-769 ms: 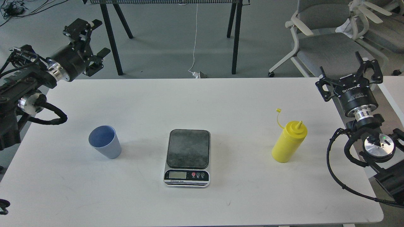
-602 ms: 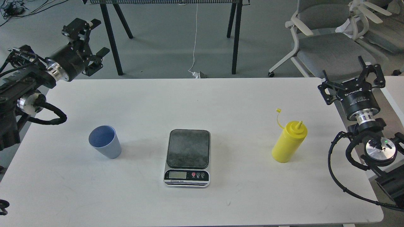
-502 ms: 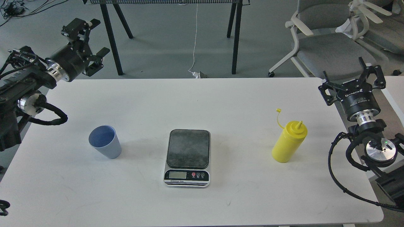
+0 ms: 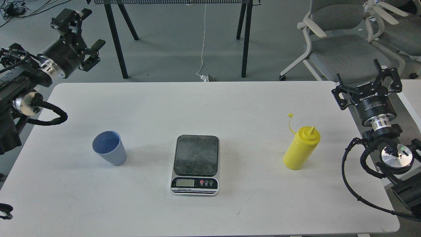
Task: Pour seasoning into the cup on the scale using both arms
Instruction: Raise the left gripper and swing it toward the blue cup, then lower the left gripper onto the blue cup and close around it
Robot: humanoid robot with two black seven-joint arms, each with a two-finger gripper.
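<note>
Head view: cup (image 4: pixel 109 148) stands on bench (image 4: pixel 230 102), off scale (image 4: pixel 196 164).
Left hand (image 4: pixel 79 34): spread open, empty.
Right hand (image 4: pixel 368 84): spread open, empty.
Advice: grip cup low, set it centred on platform before seasoning (image 4: pixel 301 148).

The right gripper (image 4: pixel 365 81) carries white brand lettering, right way up, probably "ROBOTIQ". The print on the scale (image 4: pixel 195 163) is too small to read.

White table (image 4: pixel 230 105) carries cup (image 4: pixel 110 148), scale (image 4: pixel 196 164), seasoning bottle (image 4: pixel 301 149).
</note>
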